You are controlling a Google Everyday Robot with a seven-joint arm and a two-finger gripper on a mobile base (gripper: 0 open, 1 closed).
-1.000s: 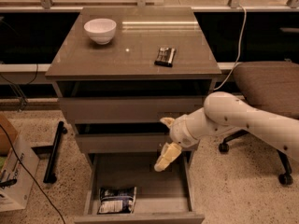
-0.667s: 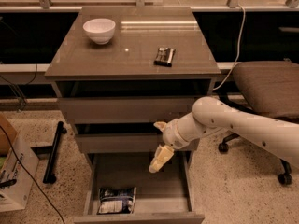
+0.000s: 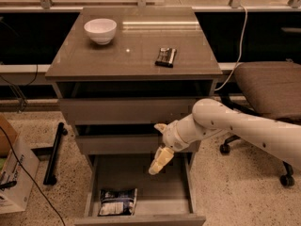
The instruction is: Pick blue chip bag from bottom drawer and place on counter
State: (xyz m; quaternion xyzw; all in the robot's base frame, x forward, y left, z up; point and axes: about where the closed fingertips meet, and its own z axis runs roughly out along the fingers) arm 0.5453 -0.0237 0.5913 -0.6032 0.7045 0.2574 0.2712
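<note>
The blue chip bag (image 3: pixel 117 202) lies flat in the front left of the open bottom drawer (image 3: pixel 141 218). It is dark with white patches. My gripper (image 3: pixel 158 163) hangs from the white arm that reaches in from the right. It points down over the drawer's middle, above and to the right of the bag, apart from it and holding nothing. The counter (image 3: pixel 136 55) is the glossy grey-brown top of the cabinet.
A white bowl (image 3: pixel 100 30) stands at the counter's back left. A small flat dark object (image 3: pixel 166 57) lies right of centre. A brown chair (image 3: pixel 270 91) stands to the right. A cardboard box (image 3: pixel 11 173) and a black bar (image 3: pixel 53 152) are on the floor at left.
The arm has swung left, and the gripper has moved left with it over the open drawer. The bag has not moved.
</note>
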